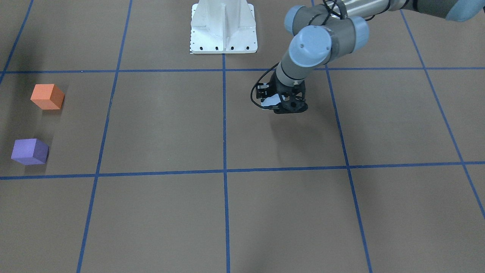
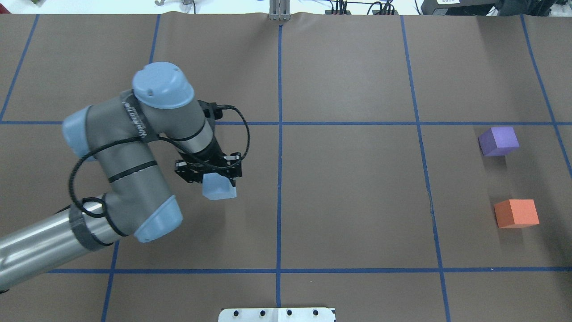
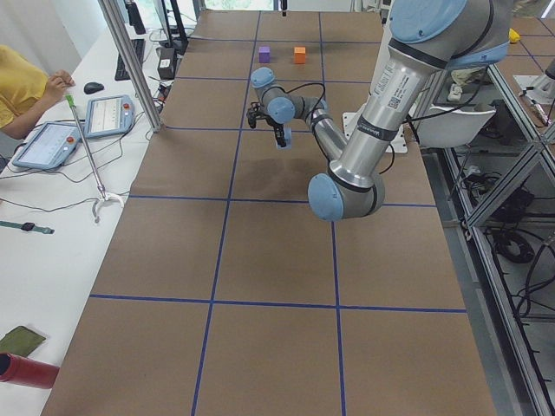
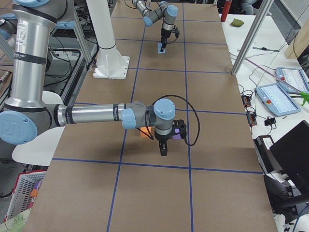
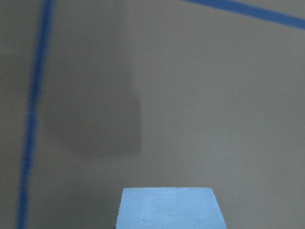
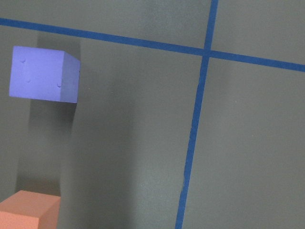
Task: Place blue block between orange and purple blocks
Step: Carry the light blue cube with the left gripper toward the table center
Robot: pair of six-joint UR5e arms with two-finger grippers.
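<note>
Left jaws clamp blue block (image 2: 219,188); block protrudes beyond jaw tips.

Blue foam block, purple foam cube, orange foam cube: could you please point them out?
Blue foam block (image 2: 219,190), overhead view, exposed middle.
Purple foam cube (image 2: 499,137), overhead view, top face.
Orange foam cube (image 2: 517,211), overhead view, top face.

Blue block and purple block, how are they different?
The blue block is pale blue, the purple block violet. The left gripper holds the blue block; the purple block sits free on the table. The blue block is alone; the purple block is near the orange block. Both are cubes of similar size.
</note>
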